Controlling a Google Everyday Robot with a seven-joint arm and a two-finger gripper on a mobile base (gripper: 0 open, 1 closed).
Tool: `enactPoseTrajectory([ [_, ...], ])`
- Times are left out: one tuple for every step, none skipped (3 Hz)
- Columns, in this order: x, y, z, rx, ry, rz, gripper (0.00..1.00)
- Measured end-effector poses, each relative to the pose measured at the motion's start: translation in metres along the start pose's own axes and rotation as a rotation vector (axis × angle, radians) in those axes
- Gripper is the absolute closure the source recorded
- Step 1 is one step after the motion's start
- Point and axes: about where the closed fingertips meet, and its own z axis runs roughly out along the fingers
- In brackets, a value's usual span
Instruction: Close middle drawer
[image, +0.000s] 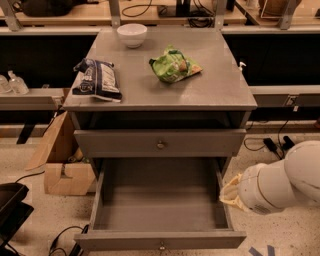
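The middle drawer (160, 207) is pulled far out of the grey cabinet, a deep, empty grey box. Its front panel (161, 241) is at the bottom of the view, with a small brass knob (161, 246) at its centre. Above it is a closed drawer front (120, 144) with its own knob. My gripper (229, 194), with beige fingertips on a white arm (280, 182), is low at the right, just outside the open drawer's right side wall (223, 192) and close to it.
On the cabinet top (210, 90) lie a white bowl (132, 35), a green snack bag (174, 65) and a dark chip bag (97, 79). A cardboard box (67, 176) stands on the floor at the left, with cables and a black object (12, 212).
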Motion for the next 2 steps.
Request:
enactPoseTrajectory([
  [0.019, 0.014, 0.037, -0.043, -0.003, 0.027, 1.0],
  [0.061, 0.047, 0.099, -0.103, -0.023, 0.074, 1.0],
])
